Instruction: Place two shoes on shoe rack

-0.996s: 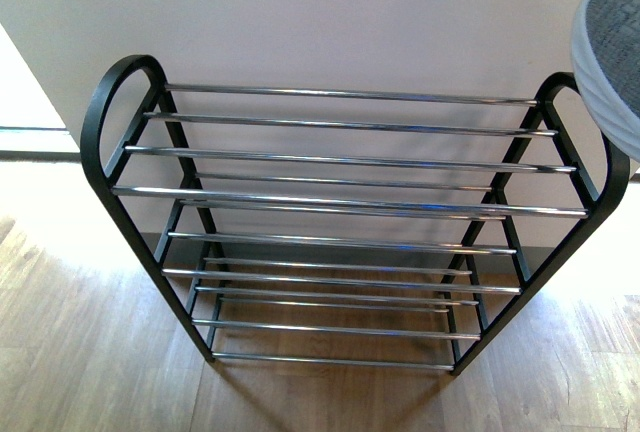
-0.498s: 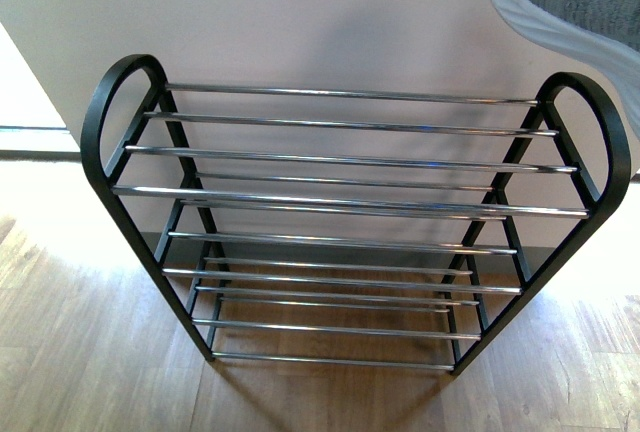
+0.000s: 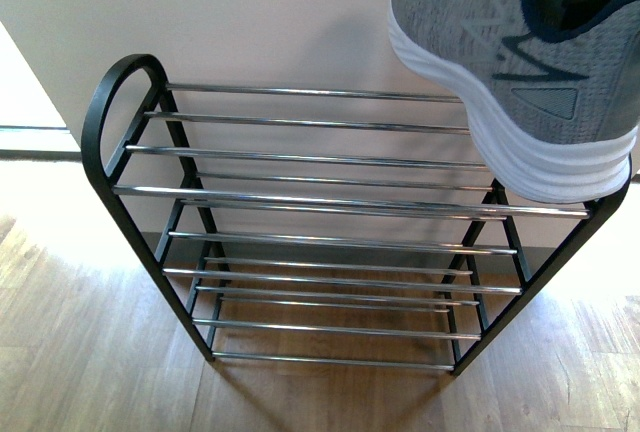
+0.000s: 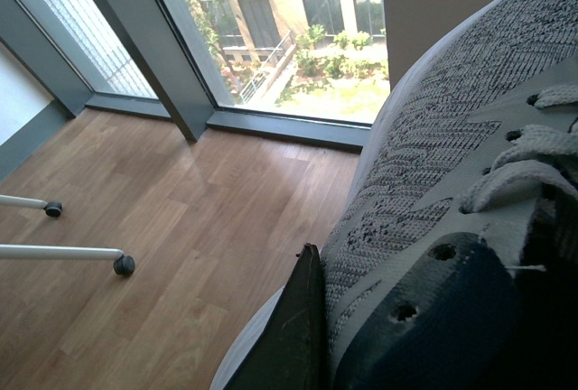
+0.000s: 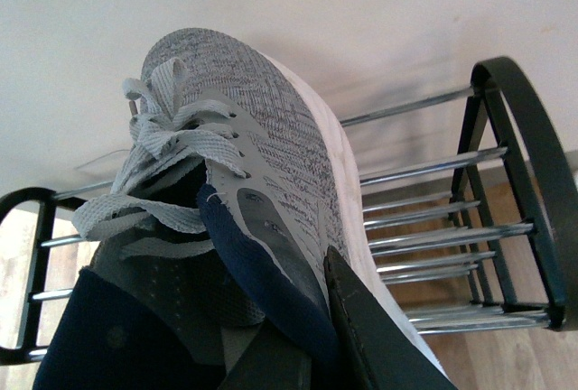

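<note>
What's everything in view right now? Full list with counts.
shoes: 2, grey knit with white soles and navy lining; one at the rack's right end, one above the floor near the window
rack: 1, black side frames and chrome bars; on the floor against the wall, nothing on its lower shelves
floor: 1, light wood
wall: 1, pale; behind the rack
window: 1, grey frame; trees and buildings outside
castor legs: 2, white with black wheels; on the floor
left gripper: 1, black; clamped on one shoe's collar
right gripper: 1, black; clamped on the other's collar
</note>
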Controlling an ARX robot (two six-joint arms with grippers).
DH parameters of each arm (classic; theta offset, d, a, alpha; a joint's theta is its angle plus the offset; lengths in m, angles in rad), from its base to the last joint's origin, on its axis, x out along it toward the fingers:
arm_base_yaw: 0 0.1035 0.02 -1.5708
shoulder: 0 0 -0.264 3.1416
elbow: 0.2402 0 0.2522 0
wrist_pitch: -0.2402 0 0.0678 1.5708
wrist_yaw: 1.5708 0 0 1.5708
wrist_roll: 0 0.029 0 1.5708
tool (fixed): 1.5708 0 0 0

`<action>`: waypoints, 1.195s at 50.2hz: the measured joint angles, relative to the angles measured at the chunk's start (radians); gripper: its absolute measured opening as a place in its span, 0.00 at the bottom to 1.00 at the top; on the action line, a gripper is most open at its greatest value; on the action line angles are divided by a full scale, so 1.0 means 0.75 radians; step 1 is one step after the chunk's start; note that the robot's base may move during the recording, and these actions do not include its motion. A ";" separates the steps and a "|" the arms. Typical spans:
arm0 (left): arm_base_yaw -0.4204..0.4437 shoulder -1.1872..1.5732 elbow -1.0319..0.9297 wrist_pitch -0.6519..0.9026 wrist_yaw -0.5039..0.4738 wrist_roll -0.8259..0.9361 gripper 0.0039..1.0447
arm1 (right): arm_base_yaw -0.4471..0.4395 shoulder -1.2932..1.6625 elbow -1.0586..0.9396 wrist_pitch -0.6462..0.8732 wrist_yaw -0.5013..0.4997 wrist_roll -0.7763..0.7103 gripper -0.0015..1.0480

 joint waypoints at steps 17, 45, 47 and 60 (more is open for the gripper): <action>0.000 0.000 0.000 0.000 0.000 0.000 0.01 | -0.089 0.183 0.064 -0.005 0.041 0.109 0.01; 0.000 0.000 0.000 0.000 -0.002 0.000 0.01 | -0.301 0.395 0.170 -0.095 0.107 0.254 0.01; 0.000 0.000 0.000 0.000 0.001 0.000 0.01 | -0.300 0.389 0.153 -0.087 0.114 0.259 0.01; 0.000 0.000 0.000 0.000 0.000 0.000 0.01 | -0.296 0.366 0.115 -0.064 0.106 0.263 0.09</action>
